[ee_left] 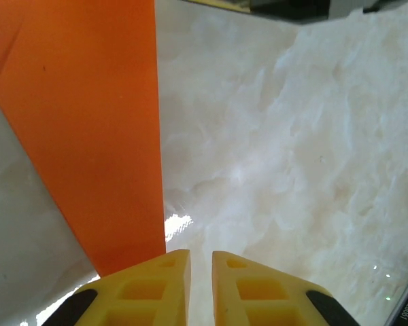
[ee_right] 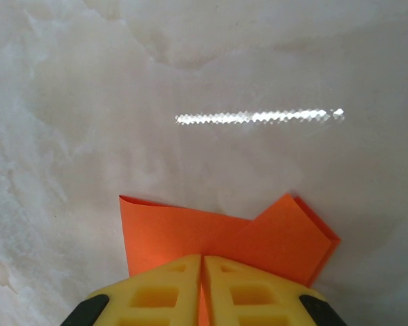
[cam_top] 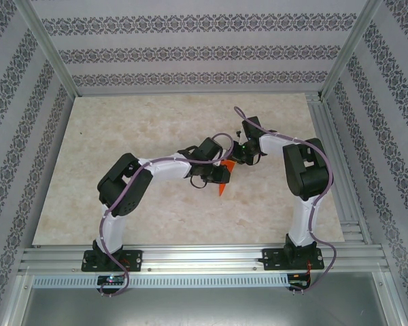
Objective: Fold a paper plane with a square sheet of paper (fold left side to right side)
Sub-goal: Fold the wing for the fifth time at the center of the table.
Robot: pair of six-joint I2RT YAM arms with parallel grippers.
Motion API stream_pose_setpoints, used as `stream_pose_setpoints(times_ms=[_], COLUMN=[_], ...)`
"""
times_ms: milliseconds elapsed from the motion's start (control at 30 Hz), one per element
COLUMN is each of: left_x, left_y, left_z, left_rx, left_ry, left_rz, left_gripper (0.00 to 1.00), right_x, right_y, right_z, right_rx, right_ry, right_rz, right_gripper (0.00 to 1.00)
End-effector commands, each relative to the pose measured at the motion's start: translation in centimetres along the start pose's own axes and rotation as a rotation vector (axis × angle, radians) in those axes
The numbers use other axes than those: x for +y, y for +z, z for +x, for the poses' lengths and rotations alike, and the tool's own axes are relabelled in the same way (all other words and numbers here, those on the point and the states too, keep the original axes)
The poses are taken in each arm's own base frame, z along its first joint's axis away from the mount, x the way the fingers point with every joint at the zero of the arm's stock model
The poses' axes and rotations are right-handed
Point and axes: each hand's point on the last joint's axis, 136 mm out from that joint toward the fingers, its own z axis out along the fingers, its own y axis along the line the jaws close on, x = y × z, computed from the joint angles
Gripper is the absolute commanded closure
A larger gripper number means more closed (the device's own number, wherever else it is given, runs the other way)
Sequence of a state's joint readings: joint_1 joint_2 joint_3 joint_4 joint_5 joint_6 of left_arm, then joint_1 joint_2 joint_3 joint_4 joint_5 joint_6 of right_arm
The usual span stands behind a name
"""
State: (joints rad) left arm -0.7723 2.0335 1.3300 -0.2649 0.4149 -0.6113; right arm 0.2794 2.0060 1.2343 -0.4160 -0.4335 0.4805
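Observation:
The square sheet of paper (cam_top: 224, 180) is folded bright orange paper lying mid-table between the two wrists, with a point toward the near side. In the right wrist view the paper (ee_right: 190, 234) shows a flat layer and a folded-over flap at the right. My right gripper (ee_right: 202, 258) is slightly open at its near edge, and orange shows between the fingers. My left gripper (ee_left: 200, 252) hovers over bare table just right of the paper's (ee_left: 88, 122) straight edge. Its jaws are almost together with nothing between them. From above, the left gripper (cam_top: 215, 178) and the right gripper (cam_top: 235, 161) sit close together.
The marbled beige tabletop (cam_top: 156, 129) has open room on all sides of the paper. Patterned walls and an aluminium frame (cam_top: 190, 258) enclose it. Part of the right arm (ee_left: 292, 8) shows at the top of the left wrist view.

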Motion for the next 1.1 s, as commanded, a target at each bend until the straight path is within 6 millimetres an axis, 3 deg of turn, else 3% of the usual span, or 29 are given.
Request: stream_pose_setpoints(times_ms=[0,267,400,667,1067], left_x=[-0.2,0.8,2.0,4.5,4.6], left_y=[0.6,2.2,2.4,1.9,0.9], left_z=[-0.9,-1.2,-0.4,4.1,9.4], left_rx=[0.007,0.02,0.032,0.072,0.154], left_ry=[0.025,0.023,0.012,-0.042,-0.018], left_rz=[0.029,0.018,-0.02,-0.048,-0.106], left_gripper=[0.82,0.82,0.83,0.83,0.83], right_x=[-3.0,-3.0,-3.0,-3.1,-3.7], right_y=[1.2,1.3,1.3,1.3,1.4], right_z=[2.1,2.1,2.1,1.8,2.0], right_rx=[0.051,0.053,0.053,0.054,0.066], right_ry=[0.036,0.038,0.035,0.034,0.03], right_rz=[0.1,0.102,0.107,0.119,0.149], right_gripper=[0.88,0.88,0.88,0.88,0.88])
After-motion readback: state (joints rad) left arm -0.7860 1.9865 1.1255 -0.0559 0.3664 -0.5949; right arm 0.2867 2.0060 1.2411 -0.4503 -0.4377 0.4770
